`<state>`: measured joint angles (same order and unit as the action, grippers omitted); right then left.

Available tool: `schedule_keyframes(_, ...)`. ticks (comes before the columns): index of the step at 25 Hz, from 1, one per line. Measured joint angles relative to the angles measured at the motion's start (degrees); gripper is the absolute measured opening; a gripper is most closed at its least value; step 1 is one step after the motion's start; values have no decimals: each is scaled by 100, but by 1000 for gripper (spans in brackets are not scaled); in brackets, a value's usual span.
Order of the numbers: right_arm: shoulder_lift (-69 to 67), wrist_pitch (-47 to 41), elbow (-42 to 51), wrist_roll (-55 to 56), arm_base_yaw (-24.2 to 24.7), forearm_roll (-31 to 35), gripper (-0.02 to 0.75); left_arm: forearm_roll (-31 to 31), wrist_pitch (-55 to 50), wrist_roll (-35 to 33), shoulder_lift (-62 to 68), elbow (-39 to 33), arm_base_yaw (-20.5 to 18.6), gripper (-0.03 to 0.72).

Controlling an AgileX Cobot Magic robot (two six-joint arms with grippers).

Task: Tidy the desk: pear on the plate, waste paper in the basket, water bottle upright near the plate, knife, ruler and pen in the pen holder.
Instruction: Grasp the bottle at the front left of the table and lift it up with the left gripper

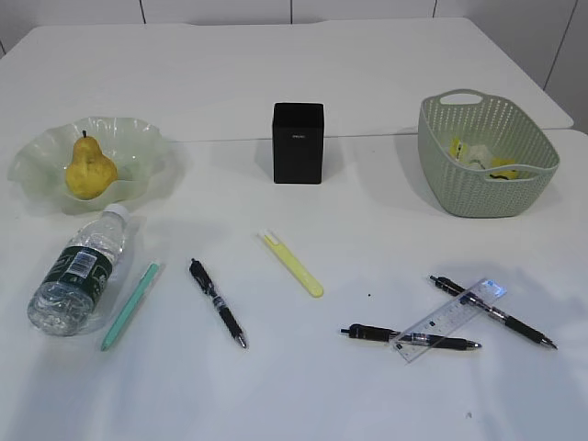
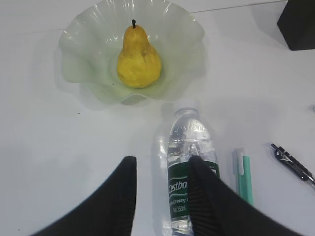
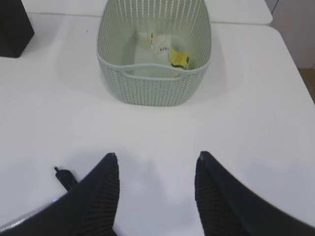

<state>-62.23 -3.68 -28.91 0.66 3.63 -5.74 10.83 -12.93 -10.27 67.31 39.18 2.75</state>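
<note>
Plate (image 1: 37, 152): upper left of the exterior view, with the pear (image 1: 89, 170) sitting in it, stem up; that step looks done.
Water bottle (image 1: 78, 271): lying on its side at the left edge of the exterior view, just below the plate. Long axis runs from lower left to upper right, white cap toward the plate. Likely light, smooth and prone to roll; the thin wall may dent, so a hold across the labelled middle seems safest.
Left gripper (image 2: 160, 169): jaws part-open and empty, held high, short of the bottle; one finger overlaps the bottle in the left wrist view, without contact.
Teal pen (image 1: 130, 305): just right of the bottle, nearly parallel to it.
Black pen (image 1: 218, 302): centre-left, tip toward lower right.
Yellow knife (image 1: 292, 264): centre, slanting down to the right; thin and stiff.
Pen holder (image 1: 298, 142): upper centre, upright.
Ruler (image 1: 448, 321): lower right, laid across two black pens; flat and slick, hard to pinch.
Basket (image 1: 478, 197): upper right, waste paper (image 1: 478, 156) inside.
Right gripper (image 3: 156, 169): jaws part-open, empty, over bare desk (image 3: 256, 98) in front of the basket.
</note>
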Motion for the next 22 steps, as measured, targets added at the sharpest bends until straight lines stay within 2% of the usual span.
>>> schedule_keyframes(5,25,-536,0,10,0,87,405,0,-217,0,0,0,0,244)
schedule_keyframes(8,25,-631,0,10,0,110,405,-143,-721,0,0,153,0,244)
schedule_keyframes(14,25,-666,0,10,0,146,405,-467,-1620,0,0,1148,0,244)
schedule_keyframes(22,25,-867,0,10,0,181,405,-224,-3018,0,403,2383,0,244)
